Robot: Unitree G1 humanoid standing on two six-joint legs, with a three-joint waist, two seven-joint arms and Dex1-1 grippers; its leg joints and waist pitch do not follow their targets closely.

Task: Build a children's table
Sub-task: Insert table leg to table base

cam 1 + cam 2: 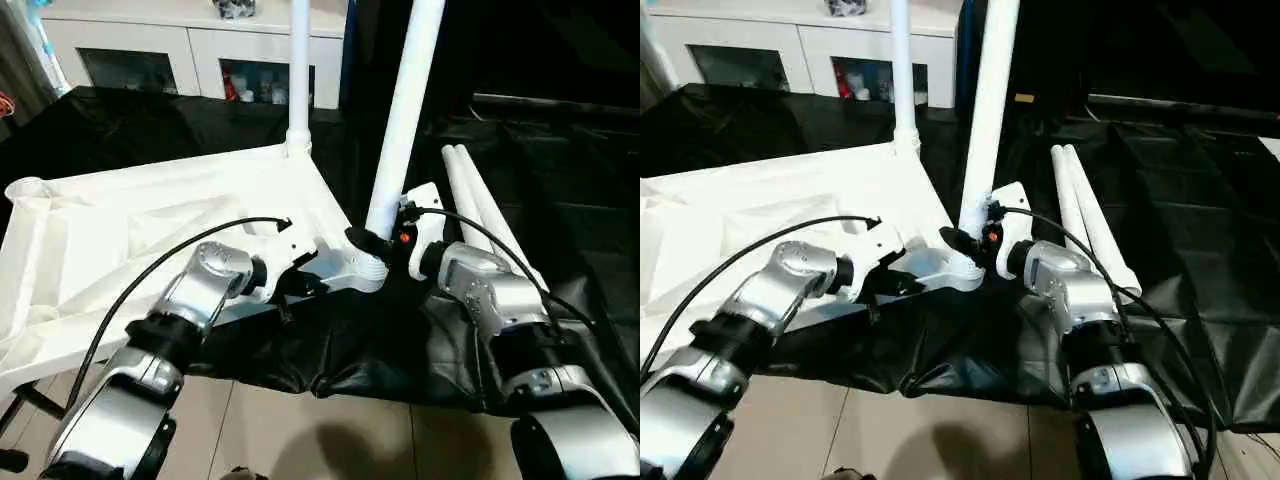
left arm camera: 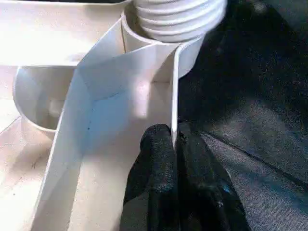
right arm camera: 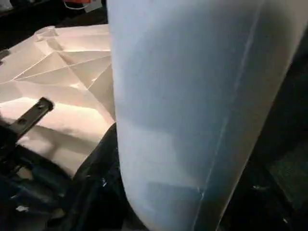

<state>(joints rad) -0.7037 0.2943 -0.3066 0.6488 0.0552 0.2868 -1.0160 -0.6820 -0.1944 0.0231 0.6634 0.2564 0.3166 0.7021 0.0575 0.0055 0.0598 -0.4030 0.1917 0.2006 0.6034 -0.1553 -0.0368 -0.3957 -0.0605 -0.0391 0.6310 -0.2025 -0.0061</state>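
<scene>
1. Nearest the robot, the left gripper [image 1: 292,268] sits at the near edge of the upturned tabletop [image 1: 150,220], just left of its near corner socket [image 1: 362,268]. In the left wrist view its black fingers [image 2: 159,159] are pressed together on the thin upright rim wall [image 2: 174,96] of the top, pinching it just short of the socket.
2. At that same socket, the right gripper [image 1: 970,240] meets the foot of a leg [image 1: 405,110] that stands nearly upright, leaning slightly right. Its fingers stand partly spread around the leg's base and look closed on it, though the contact itself is not clear. The left wrist view shows the leg's threaded end [image 2: 175,17] at the socket mouth, so it seems not yet fully seated.
3. Right of that socket, two spare legs [image 1: 480,210] lie side by side on the black cloth [image 1: 560,190].
4. At the tabletop's far corner, another leg [image 1: 298,70] already stands upright in its socket.
5. Beyond the tabletop is a white cabinet [image 1: 190,45] with glass doors.
6. Risks, as I judge them: the lean could make the thread catch crooked and jam; the left pinch is on a narrow rim, so twisting force could slide the top on the cloth; a slipping leg could topple onto the spare legs.
</scene>
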